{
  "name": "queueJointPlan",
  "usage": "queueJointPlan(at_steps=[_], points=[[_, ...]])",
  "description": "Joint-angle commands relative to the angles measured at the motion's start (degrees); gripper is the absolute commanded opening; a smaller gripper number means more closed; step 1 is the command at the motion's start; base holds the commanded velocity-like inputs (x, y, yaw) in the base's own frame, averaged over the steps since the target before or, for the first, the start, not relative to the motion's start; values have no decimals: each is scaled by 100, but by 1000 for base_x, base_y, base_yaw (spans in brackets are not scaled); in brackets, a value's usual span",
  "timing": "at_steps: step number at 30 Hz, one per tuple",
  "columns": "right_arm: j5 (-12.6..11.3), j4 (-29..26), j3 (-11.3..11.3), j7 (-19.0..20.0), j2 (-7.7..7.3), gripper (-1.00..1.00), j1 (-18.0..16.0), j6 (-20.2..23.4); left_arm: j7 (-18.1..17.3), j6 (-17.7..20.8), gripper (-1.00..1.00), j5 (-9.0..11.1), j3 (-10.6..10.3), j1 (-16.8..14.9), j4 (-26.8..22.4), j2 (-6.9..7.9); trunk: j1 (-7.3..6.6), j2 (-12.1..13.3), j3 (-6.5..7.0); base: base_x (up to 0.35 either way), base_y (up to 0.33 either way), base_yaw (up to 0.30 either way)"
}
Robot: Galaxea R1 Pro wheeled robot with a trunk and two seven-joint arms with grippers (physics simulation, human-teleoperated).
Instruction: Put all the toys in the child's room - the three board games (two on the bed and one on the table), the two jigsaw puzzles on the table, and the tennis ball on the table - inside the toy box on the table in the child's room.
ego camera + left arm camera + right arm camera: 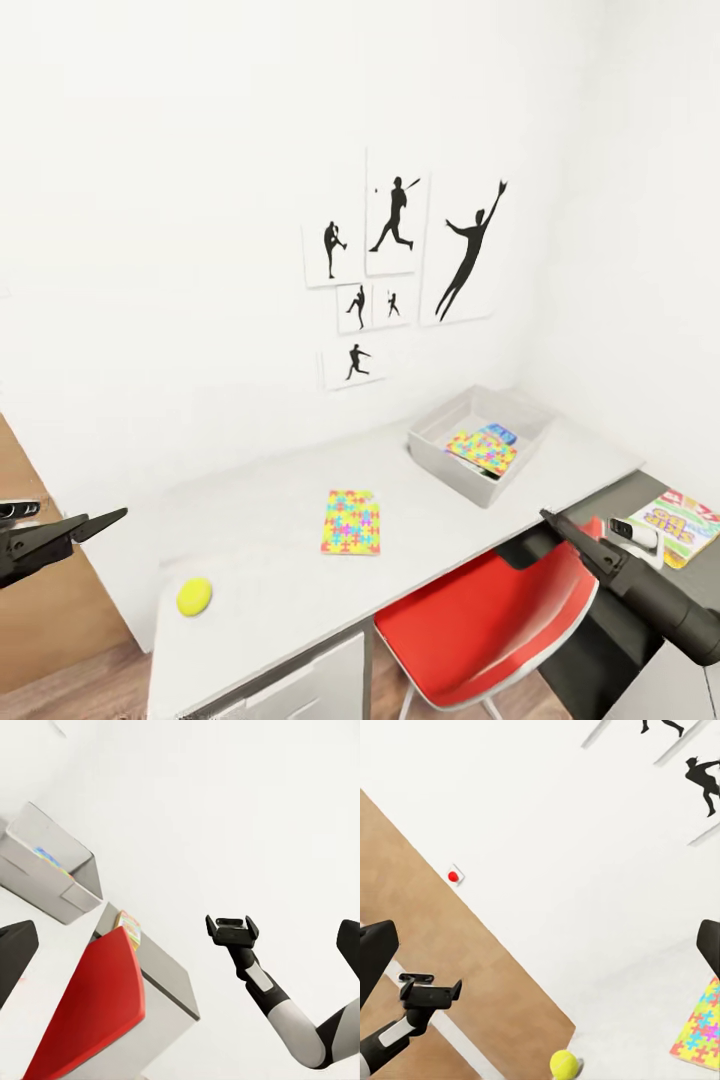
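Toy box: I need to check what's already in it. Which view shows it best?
The head view: the toy box sits open, a puzzle and blue box inside. The left wrist view shows it tilted, contents mostly hidden.

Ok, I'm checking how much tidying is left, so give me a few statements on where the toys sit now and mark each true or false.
1. The tennis ball lies on the table, outside the toy box. True.
2. A jigsaw puzzle lies flat on the table between ball and toy box. True.
3. The toy box is empty. False: colourful flat pieces already lie inside it.
4. The left claw grips the ball. False: it hangs open, apart from the ball.
5. A board game sits on the lower dark section by the right claw. True.
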Motion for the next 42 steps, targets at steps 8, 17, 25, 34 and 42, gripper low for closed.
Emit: queueJointPlan(at_steps=[8, 17, 25, 34, 42], points=[[-14, 0, -3, 7, -9, 100, -4, 54, -19, 61, 100, -1, -8, -7, 1, 0, 3, -10, 35, 1, 40, 240], [-14, -5, -3, 2, -11, 100, -4, 53, -19, 61, 100, -3, -7, -7, 1, 0, 3, -10, 87, 37, 166, 240], [-14, -2, -3, 2, -19, 100, -4, 57, -19, 61, 100, -2, -7, -7, 1, 0, 3, -10, 133, 115, 19, 240], [-14, 0, -3, -2, -26, 100, -4, 58, -19, 61, 100, -1, -6, -7, 1, 0, 3, -10, 185, 137, 1, 240], [-14, 0, -3, -6, -27, 100, -4, 58, -19, 61, 100, -3, -12, -7, 1, 0, 3, -10, 231, 45, 49, 240]])
